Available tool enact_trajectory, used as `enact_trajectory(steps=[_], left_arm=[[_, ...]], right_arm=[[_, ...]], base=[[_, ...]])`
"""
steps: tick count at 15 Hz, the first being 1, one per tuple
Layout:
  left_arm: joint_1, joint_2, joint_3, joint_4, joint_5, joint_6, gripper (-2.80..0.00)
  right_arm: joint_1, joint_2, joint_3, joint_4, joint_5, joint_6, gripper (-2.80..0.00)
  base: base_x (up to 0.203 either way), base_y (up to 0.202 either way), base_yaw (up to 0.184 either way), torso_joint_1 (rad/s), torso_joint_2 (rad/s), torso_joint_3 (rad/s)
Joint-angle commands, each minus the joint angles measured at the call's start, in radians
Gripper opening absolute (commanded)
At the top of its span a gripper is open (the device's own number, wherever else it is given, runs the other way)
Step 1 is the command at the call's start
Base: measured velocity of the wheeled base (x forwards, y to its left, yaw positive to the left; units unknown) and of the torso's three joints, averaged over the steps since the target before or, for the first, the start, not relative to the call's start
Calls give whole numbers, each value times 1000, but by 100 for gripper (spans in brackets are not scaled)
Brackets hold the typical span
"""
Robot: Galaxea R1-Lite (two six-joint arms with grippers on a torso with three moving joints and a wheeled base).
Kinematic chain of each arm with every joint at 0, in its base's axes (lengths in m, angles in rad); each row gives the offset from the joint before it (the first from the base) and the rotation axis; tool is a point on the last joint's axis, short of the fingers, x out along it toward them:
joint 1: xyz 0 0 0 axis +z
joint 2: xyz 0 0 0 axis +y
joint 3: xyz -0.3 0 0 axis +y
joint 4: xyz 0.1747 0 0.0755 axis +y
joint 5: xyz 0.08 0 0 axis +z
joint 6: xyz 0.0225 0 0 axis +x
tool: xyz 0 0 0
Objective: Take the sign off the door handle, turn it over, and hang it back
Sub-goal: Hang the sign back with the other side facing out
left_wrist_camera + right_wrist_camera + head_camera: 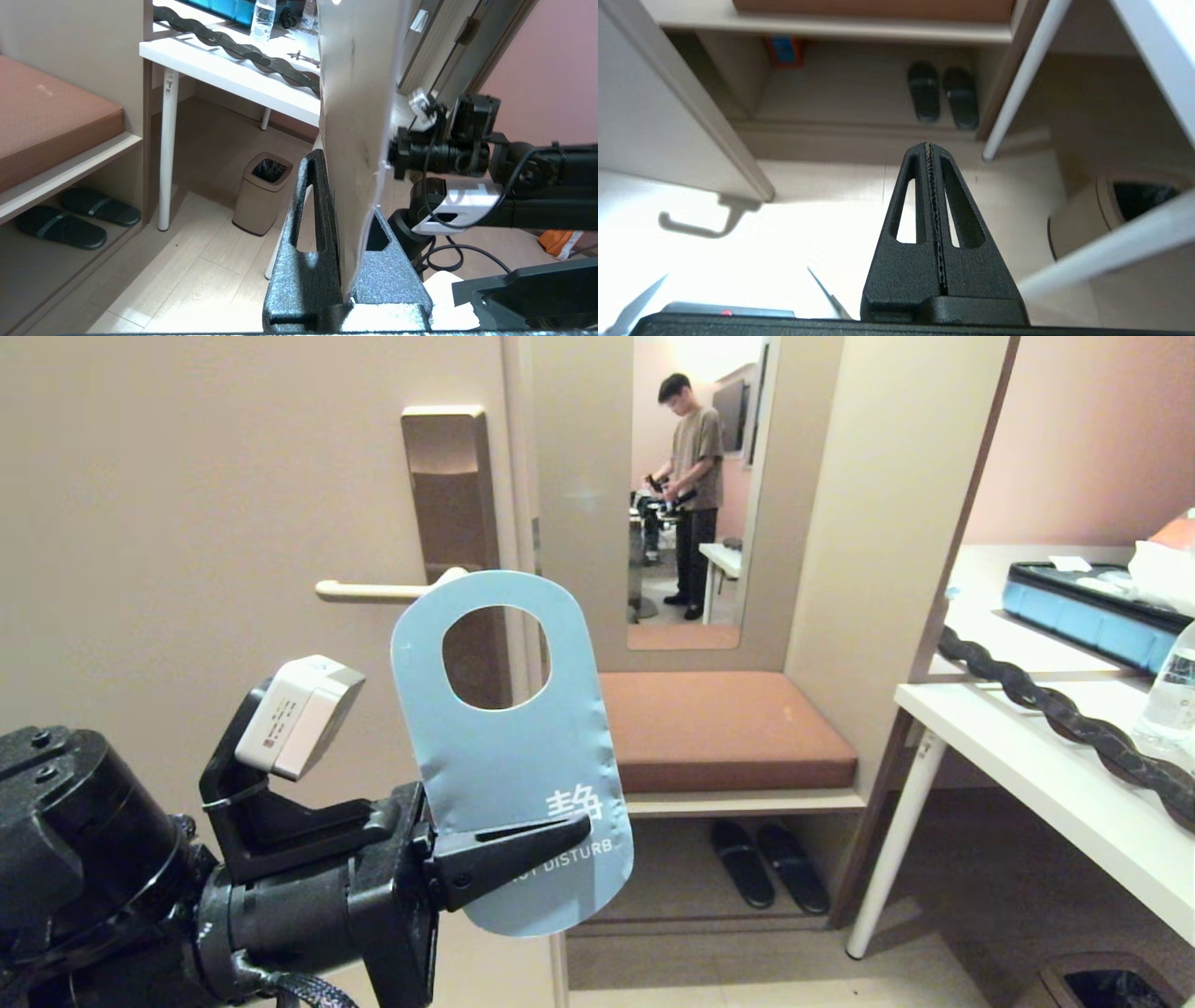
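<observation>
My left gripper [579, 823] is shut on the lower part of the sign [523, 756] and holds it upright in front of the door. The sign's grey-blue side with the white character faces the head view, its oval hole uppermost. It hangs free of the door handle [373, 589], a cream lever on a bronze lock plate [448, 485] just behind and to the left. In the left wrist view the sign [355, 116] stands edge-on between the fingers [313, 210]. My right gripper [929, 145] is shut on nothing and points at the floor, out of the head view.
A mirror beside the door reflects a person [691, 495]. A brown bench cushion [719, 728] has black slippers [770, 863] under it. A white desk [1027, 747] with a water bottle [1167, 700] stands at the right, a bin [261, 193] by its leg.
</observation>
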Motion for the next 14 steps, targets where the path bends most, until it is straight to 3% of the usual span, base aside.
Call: enact_trajectory(steps=[1, 4, 9, 14], left_arm=[[0, 1, 2, -7, -3, -2, -280], [-2, -1, 2, -7, -3, -1, -280], [-3, -4, 2, -7, -3, 1, -280], [-3, -4, 1, -7, -3, 4, -280]], right_arm=[[0, -105, 0, 56, -5, -3, -280], [0, -202, 0, 166, -103, -21, -280], [4, -336, -3, 223, -92, -29, -280], [5, -346, -2, 220, -91, -25, -280]], base=[[0, 0, 0, 0, 0, 0], [0, 0, 0, 0, 0, 0], [0, 0, 0, 0, 0, 0], [0, 0, 0, 0, 0, 0]])
